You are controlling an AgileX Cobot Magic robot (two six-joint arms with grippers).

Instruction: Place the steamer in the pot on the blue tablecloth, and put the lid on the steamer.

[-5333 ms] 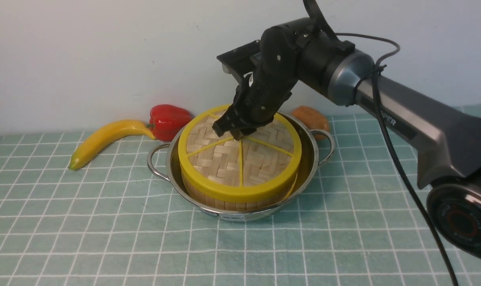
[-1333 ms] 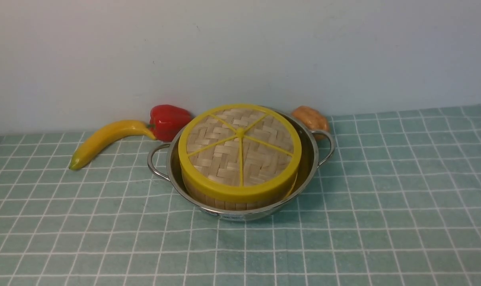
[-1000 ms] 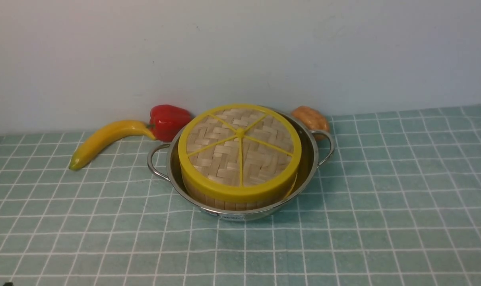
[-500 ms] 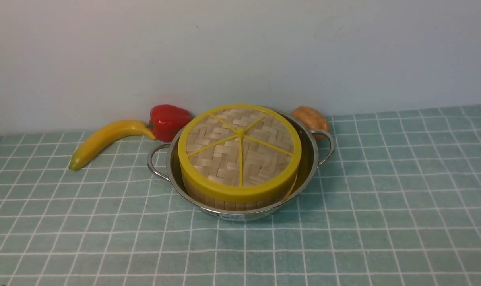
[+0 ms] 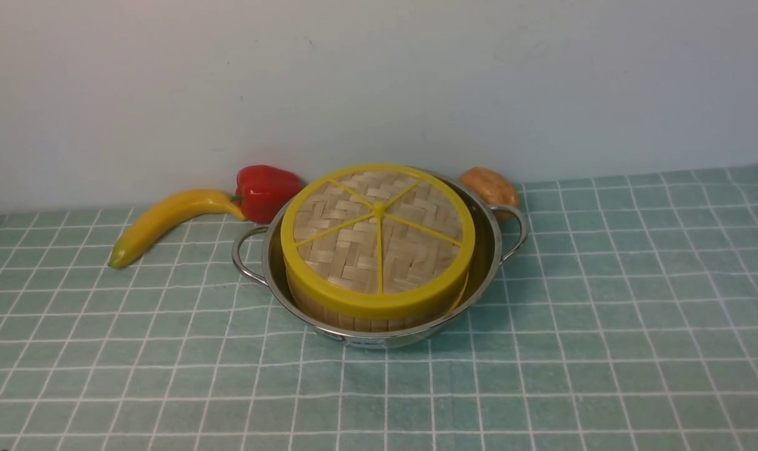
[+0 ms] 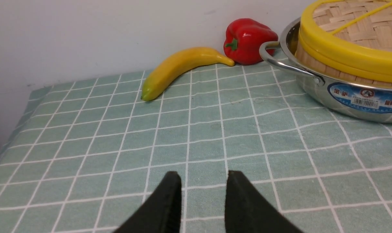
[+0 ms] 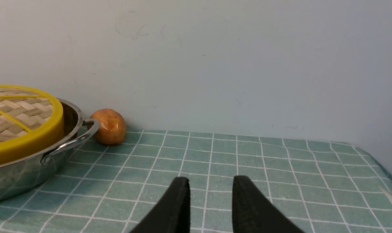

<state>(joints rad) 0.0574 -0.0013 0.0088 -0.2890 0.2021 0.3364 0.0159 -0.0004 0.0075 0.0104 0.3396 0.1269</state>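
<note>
The shiny steel pot [image 5: 490, 254] stands on the blue tablecloth [image 5: 542, 351] near the back wall. The bamboo steamer [image 5: 360, 319] sits inside it, with only its slatted side showing. The woven lid [image 5: 378, 241] with yellow rim and spokes lies flat on top of the steamer. Neither gripper shows in the front view. My left gripper [image 6: 203, 176] is open and empty, low over the cloth, with the pot [image 6: 345, 97] and lid [image 6: 351, 48] off to one side. My right gripper [image 7: 211, 182] is open and empty, with the pot [image 7: 27, 168] and lid [image 7: 21, 129] off to one side.
A yellow banana [image 5: 166, 219] and a red bell pepper [image 5: 266, 191] lie left of the pot by the wall. An orange-brown potato-like item [image 5: 488, 185] lies behind the pot's right handle. A pale wall [image 5: 379, 81] closes the back.
5.3 s ago my right arm was over the pot with its gripper on the lid's centre. It has since left the front view. The lid, steamer and pot have not moved.
</note>
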